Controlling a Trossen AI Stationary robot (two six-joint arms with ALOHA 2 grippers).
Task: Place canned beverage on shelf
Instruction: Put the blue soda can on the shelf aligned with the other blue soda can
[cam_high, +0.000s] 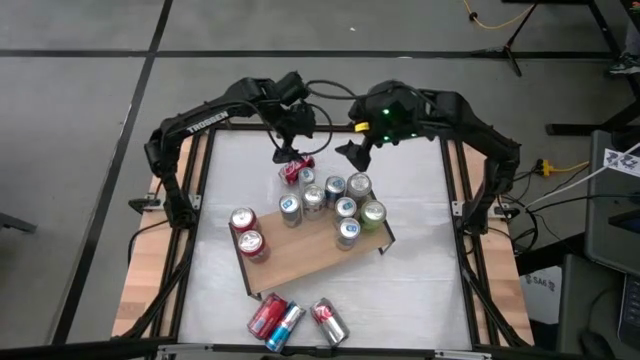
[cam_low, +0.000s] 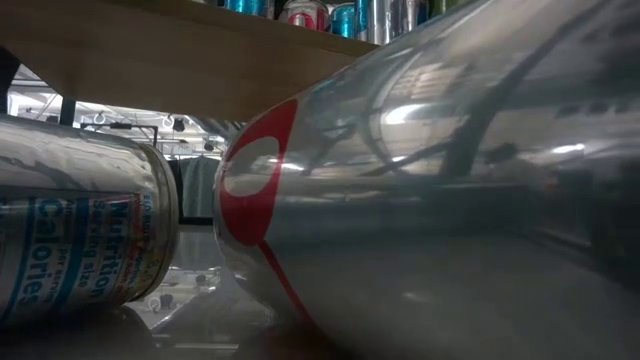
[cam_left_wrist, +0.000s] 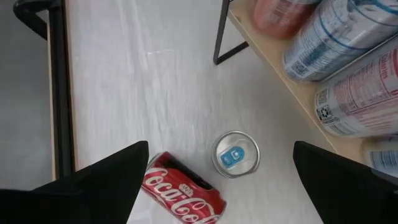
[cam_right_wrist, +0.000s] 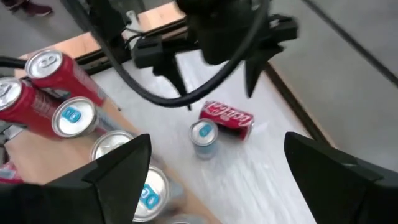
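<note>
Right under the left gripper (cam_high: 290, 152) lies a red cola can (cam_left_wrist: 182, 194) on its side, on the white table (cam_high: 420, 270). Beside that can stands a small silver can with a blue tab (cam_left_wrist: 236, 153), still upright and just off the edge of the shelf (cam_high: 310, 255). The left gripper hangs over both with its two fingers spread wide apart, and it holds nothing. The right gripper (cam_high: 352, 152) waits near it, over the far end of the shelf, with its fingers wide apart and nothing between them. The shelf is a wooden board on thin black legs, and many cans already stand on it. A can like this is smooth, round and shiny, so it will likely slip or roll. It is stiff, but thin metal can dent if squeezed hard. I think the best hold is across the round middle, with one finger on each side.
</note>
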